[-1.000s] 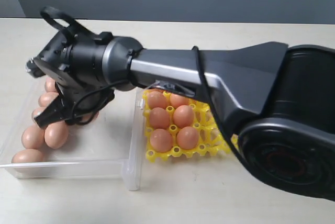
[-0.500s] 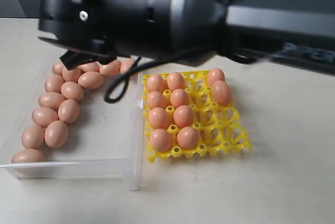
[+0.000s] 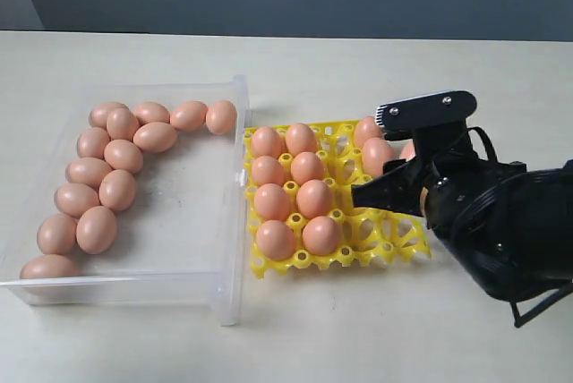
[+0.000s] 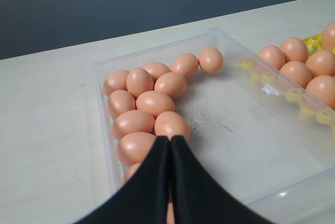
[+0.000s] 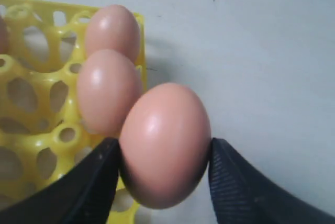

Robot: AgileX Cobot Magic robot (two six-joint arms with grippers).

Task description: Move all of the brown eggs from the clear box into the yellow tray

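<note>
R pincer (image 5: 165, 176) clamped on brown egg (image 5: 165, 140) at right edge of yellow tray (image 3: 405, 242), right of ext frame. Risk: let go off-cup, it rolls onto worktop (image 3: 358, 338) or cracks neighbour egg (image 5: 107, 90). L pincer (image 4: 170, 145) tips together, empty, facing clear box (image 3: 228, 293).

Table (image 3: 358, 338) beige; eggs (image 3: 117, 190) pinkish-brown; tray (image 3: 367, 249) bright yellow; box (image 3: 228, 267) clear.

Box: shallow clear plastic box (image 3: 235, 222); fourteen pinkish-brown oval eggs (image 3: 116, 190) along its left and far walls.
Tray: yellow plastic lattice tray (image 3: 385, 244) just beside it, ten eggs seated.
Gripper: black right gripper (image 3: 398, 152) over the tray's right edge.
</note>
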